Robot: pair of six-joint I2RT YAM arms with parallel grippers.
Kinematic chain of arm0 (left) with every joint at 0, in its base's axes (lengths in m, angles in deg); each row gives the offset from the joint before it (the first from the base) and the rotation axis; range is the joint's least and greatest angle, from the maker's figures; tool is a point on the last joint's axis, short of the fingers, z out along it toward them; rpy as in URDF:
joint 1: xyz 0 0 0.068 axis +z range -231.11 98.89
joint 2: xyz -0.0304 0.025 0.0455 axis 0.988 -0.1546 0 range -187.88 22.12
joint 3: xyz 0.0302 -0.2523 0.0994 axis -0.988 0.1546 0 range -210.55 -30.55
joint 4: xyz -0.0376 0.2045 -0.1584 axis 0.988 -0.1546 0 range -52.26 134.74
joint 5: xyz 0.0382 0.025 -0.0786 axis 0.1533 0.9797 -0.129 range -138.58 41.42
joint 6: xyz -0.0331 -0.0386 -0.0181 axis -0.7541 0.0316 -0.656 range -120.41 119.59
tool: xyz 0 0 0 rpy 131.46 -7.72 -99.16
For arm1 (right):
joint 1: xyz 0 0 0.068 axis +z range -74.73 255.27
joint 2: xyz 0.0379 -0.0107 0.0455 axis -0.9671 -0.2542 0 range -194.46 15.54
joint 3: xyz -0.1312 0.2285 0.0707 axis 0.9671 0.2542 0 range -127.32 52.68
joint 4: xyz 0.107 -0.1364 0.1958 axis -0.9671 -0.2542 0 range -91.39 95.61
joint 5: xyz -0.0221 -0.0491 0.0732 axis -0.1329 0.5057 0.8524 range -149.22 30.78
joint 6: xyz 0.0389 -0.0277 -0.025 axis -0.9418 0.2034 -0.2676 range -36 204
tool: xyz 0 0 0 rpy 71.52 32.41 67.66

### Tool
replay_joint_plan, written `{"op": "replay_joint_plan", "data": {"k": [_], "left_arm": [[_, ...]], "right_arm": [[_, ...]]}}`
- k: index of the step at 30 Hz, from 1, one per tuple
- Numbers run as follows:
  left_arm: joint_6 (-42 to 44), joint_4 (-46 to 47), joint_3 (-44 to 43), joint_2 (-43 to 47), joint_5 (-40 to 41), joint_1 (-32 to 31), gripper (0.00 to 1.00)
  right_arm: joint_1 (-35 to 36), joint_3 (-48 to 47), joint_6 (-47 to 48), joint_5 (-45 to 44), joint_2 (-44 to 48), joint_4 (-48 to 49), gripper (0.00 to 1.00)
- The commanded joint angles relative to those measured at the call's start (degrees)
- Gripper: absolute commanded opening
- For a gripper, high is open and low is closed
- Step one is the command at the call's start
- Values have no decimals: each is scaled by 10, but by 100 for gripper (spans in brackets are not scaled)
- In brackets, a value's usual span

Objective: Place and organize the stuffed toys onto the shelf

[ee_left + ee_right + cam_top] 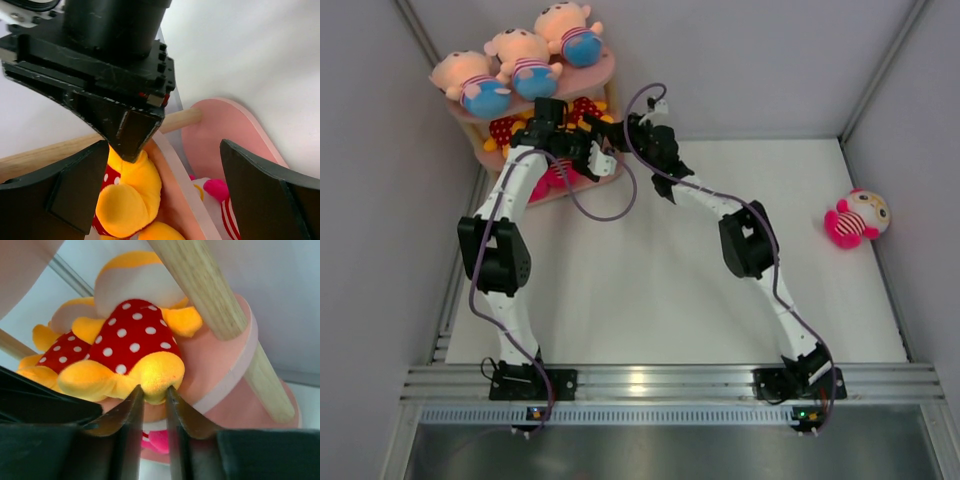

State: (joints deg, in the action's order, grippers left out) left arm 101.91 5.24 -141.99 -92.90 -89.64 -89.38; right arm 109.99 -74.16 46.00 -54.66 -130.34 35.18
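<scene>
Shelf (pixel 603 72), lower tiers hidden behind both arms. Left pincer (pixel 165 185) released wide near wooden post (pixel 40 155); right pincer (pixel 154 405) barely parted at foot of fuzzy yellow bear (pixel 132 340), grasp unclear.

Three boy dolls (pixel 525 62) top the pink shelf (pixel 606 72) (yellow bears (pixel 502 132) one tier below); a pink doll (pixel 857 220) lies well apart.

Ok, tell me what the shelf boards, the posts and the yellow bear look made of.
Shelf boards: matte pink painted board, probably; paler edge band. Posts: bare light wood, faint grain. Yellow bear: plush fabric, fuzzy nap, soft bulges.
</scene>
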Motion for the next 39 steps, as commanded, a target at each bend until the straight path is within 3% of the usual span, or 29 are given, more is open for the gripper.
{"op": "replay_joint_plan", "data": {"k": [1, 4, 6, 8, 14, 19, 23, 24, 27, 30, 34, 39], "left_arm": [[-1, -3, 14, 49, -16, 2, 98], [-16, -3, 23, 57, -16, 2, 98], [-23, -3, 37, 71, -17, 2, 98], [-26, -3, 49, 88, -17, 2, 98], [-78, -3, 79, 129, -17, 2, 98], [-158, -3, 101, 169, -24, 2, 98], [-278, -3, 121, 201, -4, -5, 98], [-351, -3, 124, 208, 5, -15, 98], [-472, -3, 147, 236, 76, -38, 98], [-541, -4, 190, 275, 144, -61, 98], [-596, -8, 251, 337, 185, -80, 98], [-637, -15, 344, 383, 192, -82, 97]], "right_arm": [[7, 40, 21, 5, 61, 26, 35], [4, 87, 28, 3, 101, 39, 56], [2, 135, 19, -2, 124, 51, 62], [-4, 171, 21, -9, 163, 73, 78], [-11, 276, 67, -7, 279, 39, 99], [-44, 415, 99, -30, 434, -57, 99], [-66, 446, 180, -182, 523, -316, 99], [-93, 464, 171, -193, 537, -402, 99], [-168, 529, 100, -219, 595, -519, 99], [-325, 610, 52, -219, 651, -550, 99], [-455, 694, 29, -213, 708, -520, 99], [-554, 699, 61, -159, 675, -488, 99]]}}
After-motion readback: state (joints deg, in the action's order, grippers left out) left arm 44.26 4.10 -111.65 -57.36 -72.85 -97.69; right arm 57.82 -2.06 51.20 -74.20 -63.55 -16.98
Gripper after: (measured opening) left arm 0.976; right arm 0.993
